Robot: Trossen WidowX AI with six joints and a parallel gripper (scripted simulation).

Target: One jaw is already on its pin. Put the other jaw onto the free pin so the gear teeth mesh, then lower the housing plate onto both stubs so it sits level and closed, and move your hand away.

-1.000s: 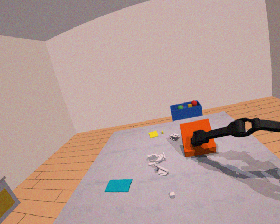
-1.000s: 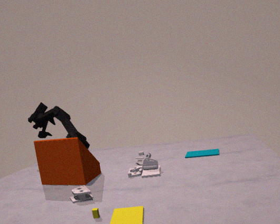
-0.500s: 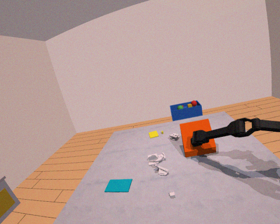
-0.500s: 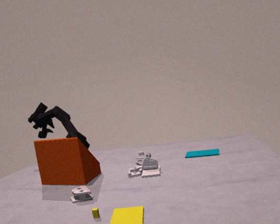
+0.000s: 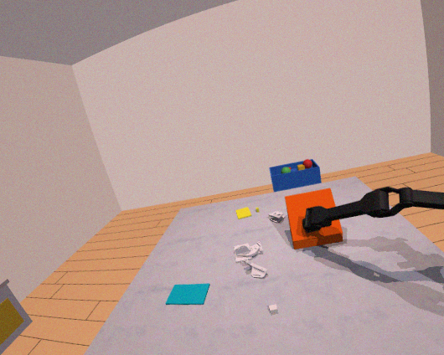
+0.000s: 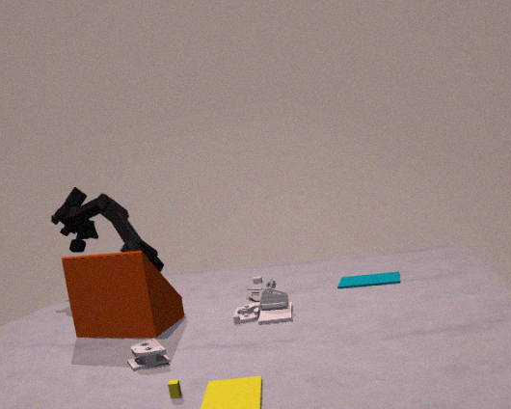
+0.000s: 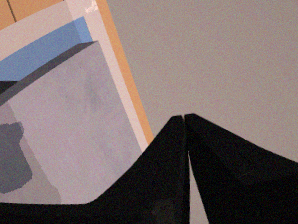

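My gripper point(image 5: 307, 223) point(image 6: 77, 246) point(image 7: 183, 125) is shut and empty, its fingertips meeting in the wrist view. It is raised near the orange wedge, away from the white parts. A white group point(image 5: 254, 250) point(image 6: 275, 315) lies mid-table, with raised and flat pieces. Another white part point(image 5: 258, 270) point(image 6: 255, 292) lies close beside it. A separate white part point(image 5: 276, 216) point(image 6: 148, 346) with small holes in its upper face lies by the wedge. The top and exterior views are too coarse to tell jaws, pins, gear teeth and housing plate apart. None of these parts shows in the wrist view.
The large orange wedge point(image 5: 306, 202) point(image 6: 114, 299) stands beside the arm. Flat plates, teal point(image 5: 188, 294) point(image 6: 369, 280) and yellow point(image 5: 244, 213) point(image 6: 234, 395), lie apart. A small yellow block point(image 5: 257, 209) point(image 6: 174, 389) and white cube point(image 5: 272, 309) are also out. A blue bin point(image 5: 296, 182) holds toys.
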